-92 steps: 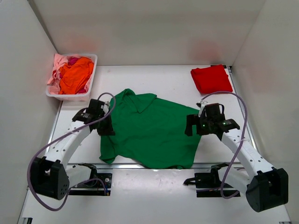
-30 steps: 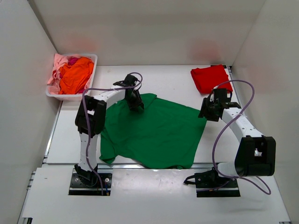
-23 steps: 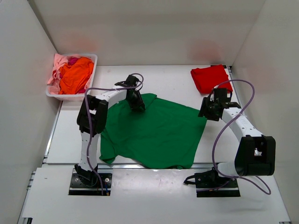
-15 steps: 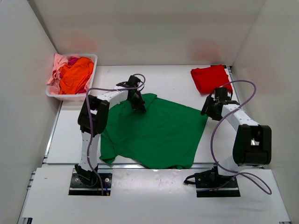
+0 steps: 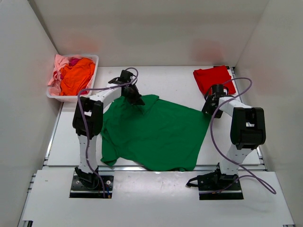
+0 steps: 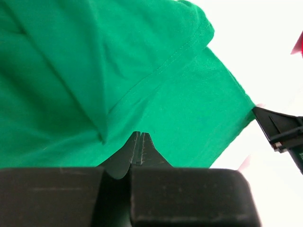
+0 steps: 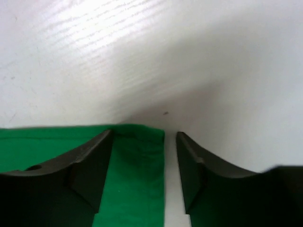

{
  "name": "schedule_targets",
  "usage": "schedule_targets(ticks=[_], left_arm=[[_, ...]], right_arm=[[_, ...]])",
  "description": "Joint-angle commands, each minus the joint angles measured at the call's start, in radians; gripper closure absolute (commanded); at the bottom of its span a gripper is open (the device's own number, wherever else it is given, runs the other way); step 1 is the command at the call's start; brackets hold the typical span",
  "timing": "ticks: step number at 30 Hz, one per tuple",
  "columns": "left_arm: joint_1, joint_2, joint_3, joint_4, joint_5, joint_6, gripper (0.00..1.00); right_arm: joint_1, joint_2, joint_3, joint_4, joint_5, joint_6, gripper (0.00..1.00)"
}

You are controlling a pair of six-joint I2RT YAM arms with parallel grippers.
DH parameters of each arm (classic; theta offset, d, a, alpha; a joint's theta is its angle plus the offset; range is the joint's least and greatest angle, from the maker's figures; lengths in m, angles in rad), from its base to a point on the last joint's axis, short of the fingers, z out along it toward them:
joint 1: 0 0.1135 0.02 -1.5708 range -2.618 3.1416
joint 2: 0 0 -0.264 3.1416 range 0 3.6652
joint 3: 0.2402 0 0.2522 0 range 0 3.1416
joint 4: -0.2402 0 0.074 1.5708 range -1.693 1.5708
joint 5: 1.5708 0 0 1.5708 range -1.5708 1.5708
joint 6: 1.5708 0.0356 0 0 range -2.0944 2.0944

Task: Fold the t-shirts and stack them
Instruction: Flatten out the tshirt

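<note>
Left wrist view: my left gripper (image 6: 140,140) was shut on nothing above the dark green t-shirt (image 6: 61,80); my right gripper (image 7: 144,137) stood spread astride its corner.

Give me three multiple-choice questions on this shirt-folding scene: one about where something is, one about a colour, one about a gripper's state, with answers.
1. Where on the table does the red t-shirt lie?
A. near left corner
B. far right corner
C. centre

2. What colour is the spread-out t-shirt?
A. green
B. orange
C. pink

3. How does the right gripper stand?
A. shut on the red t-shirt
B. shut on nothing
C. open around the spread-out t-shirt's corner

Answers:
1 B: it sits folded at the far right corner.
2 A: the cloth is plainly green.
3 C: the right wrist view shows the fingers apart with the cloth corner between them.
</note>
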Motion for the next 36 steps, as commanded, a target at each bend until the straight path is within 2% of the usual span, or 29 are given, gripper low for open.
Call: schedule_targets(ticks=[1,3,5,9,11,14,16,18,21,22,23,24,28,30,33,35,36], left_arm=[[0.022,-0.110,-0.032,0.014,0.037,-0.011,1.00],[0.031,-0.122,-0.054,0.017,0.035,-0.008,1.00],[0.031,-0.128,-0.063,0.014,0.034,-0.006,1.00],[0.042,-0.141,-0.071,0.020,0.040,-0.008,1.00],[0.053,-0.148,-0.077,0.025,0.032,-0.016,1.00],[0.068,-0.160,-0.097,0.031,0.031,-0.019,1.00],[0.073,-0.174,-0.117,0.046,0.031,-0.028,1.00],[0.074,-0.179,-0.124,0.058,0.037,-0.035,1.00],[0.076,-0.199,-0.138,0.061,0.040,-0.036,1.00],[0.076,-0.197,-0.146,0.058,0.043,-0.036,1.00],[0.074,-0.206,-0.150,0.058,0.037,-0.029,1.00],[0.074,-0.210,-0.155,0.061,0.032,-0.036,1.00],[0.096,-0.239,-0.157,0.074,0.043,-0.039,1.00],[0.131,-0.243,-0.118,0.109,0.029,-0.051,1.00],[0.184,-0.194,0.058,0.103,0.032,-0.095,1.00],[0.217,-0.091,0.348,0.036,0.073,-0.103,1.00],[0.244,-0.069,0.438,-0.010,0.080,-0.103,1.00]], right_arm=[[0.007,0.036,0.031,0.040,0.020,0.031,0.51],[0.007,0.052,0.050,0.040,0.009,0.047,0.55],[0.007,0.057,0.050,0.043,-0.002,0.044,0.66],[0.005,0.059,0.059,0.018,-0.032,0.050,0.67],[-0.004,0.048,0.038,0.015,-0.046,0.061,0.64],[-0.016,0.011,-0.005,0.031,-0.089,0.071,0.50],[-0.010,-0.004,-0.028,0.037,-0.095,0.076,0.50],[0.002,0.002,-0.029,0.023,-0.091,0.077,0.57],[0.001,0.032,0.008,-0.009,-0.078,0.065,0.61],[-0.001,0.048,0.034,-0.043,-0.080,0.064,0.66],[0.001,0.057,0.057,-0.072,-0.074,0.065,0.89],[0.005,0.066,0.073,-0.090,-0.071,0.067,1.00],[-0.013,0.005,0.085,-0.081,-0.106,0.038,1.00],[-0.033,-0.035,0.157,-0.077,-0.126,0.006,1.00],[-0.067,-0.053,0.327,-0.075,-0.196,-0.028,1.00],[-0.070,-0.044,0.451,-0.100,-0.215,-0.057,1.00],[-0.067,-0.046,0.526,-0.103,-0.219,-0.067,1.00]])
